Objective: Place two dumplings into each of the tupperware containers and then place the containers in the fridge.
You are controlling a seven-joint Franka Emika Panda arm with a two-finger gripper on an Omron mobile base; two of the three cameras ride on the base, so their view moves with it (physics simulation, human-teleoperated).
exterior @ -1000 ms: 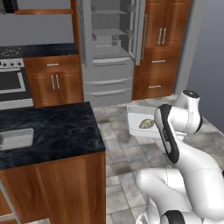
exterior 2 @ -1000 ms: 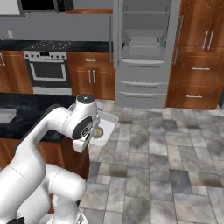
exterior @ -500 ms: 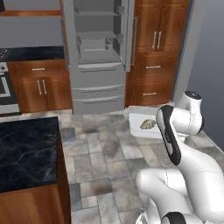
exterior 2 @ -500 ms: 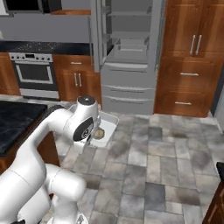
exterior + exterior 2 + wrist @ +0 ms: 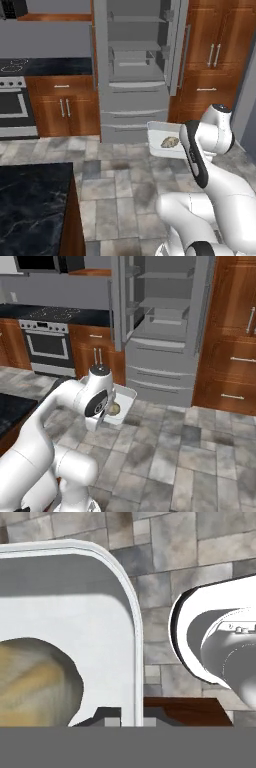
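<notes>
Before the open fridge, seemingly unlabelled tupperware container with dumpling.

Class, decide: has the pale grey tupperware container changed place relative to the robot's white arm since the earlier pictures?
No. The pale grey tupperware container stays beside the arm's upper joint; the background shifts because the base moved.

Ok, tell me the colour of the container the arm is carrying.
Pale grey-white and slightly translucent; the tupperware container shows best in the left base view.
</notes>
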